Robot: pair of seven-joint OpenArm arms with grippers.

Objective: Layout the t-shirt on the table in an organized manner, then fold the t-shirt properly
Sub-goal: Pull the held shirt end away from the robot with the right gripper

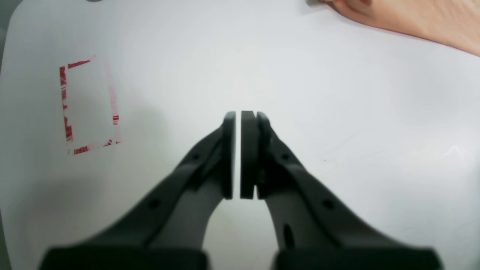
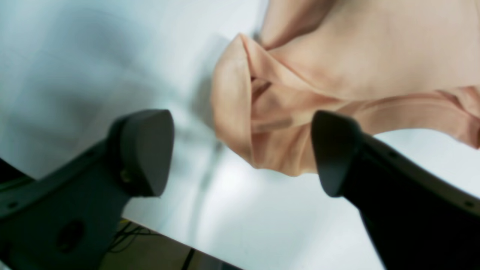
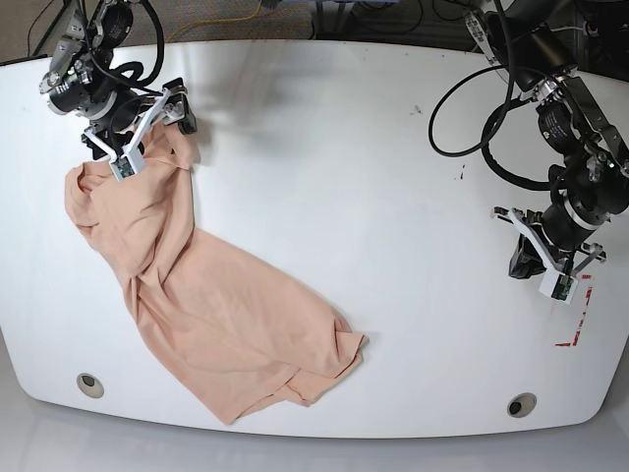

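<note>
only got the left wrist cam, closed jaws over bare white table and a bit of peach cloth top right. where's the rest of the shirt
Observer: The peach short-sleeved cotton t-shirt lies crumpled in a diagonal strip on the far side of the glossy white table from your arm.
Operator: is the right gripper holding it
Observer: No. The right gripper is open, jaws wide, nothing between them.
Operator: where is it then
Observer: At the shirt's upper end, beside a bunched fold near the table's back corner.
Operator: is the shirt laid flat yet
Observer: No, its lower corner is folded over itself.
</note>
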